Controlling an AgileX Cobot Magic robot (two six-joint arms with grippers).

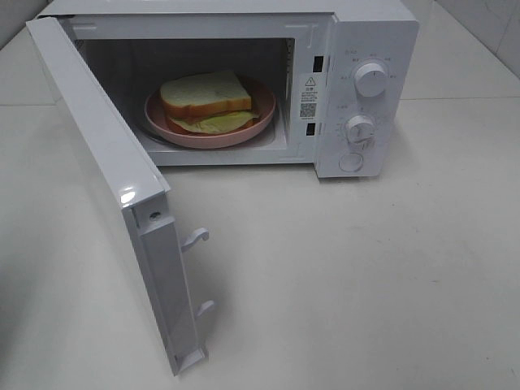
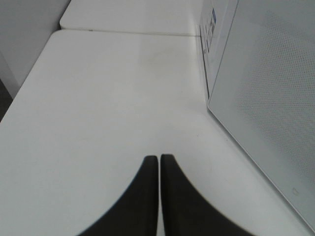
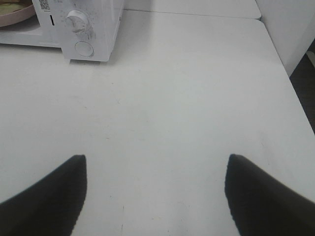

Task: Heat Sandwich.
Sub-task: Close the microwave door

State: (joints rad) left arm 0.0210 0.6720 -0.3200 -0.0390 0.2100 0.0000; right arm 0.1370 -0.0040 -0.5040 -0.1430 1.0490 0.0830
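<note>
The sandwich (image 1: 207,96) lies on a round pink plate (image 1: 160,123) inside the white microwave (image 1: 375,36), whose door (image 1: 97,154) stands swung wide open toward the left. It is white sliced bread with a tan crust, and a yellowish filling pokes out along its front edge.

On the frame just right of the cavity is a small sticker (image 1: 309,97) with a warning triangle and a square code; its print is too small to read. The control panel carries two knobs (image 1: 371,80) one above the other, with fine markings around them that cannot be read, and a round button (image 1: 351,162) below.

The microwave sits on a plain white table (image 1: 366,284), with a pale tiled wall (image 1: 487,24) behind at the right.

The left gripper (image 2: 159,158) hangs over bare table beside the door, its fingers pressed together on nothing. The right gripper (image 3: 156,158) hangs over the table in front of the panel, fingers spread wide, holding nothing.
</note>
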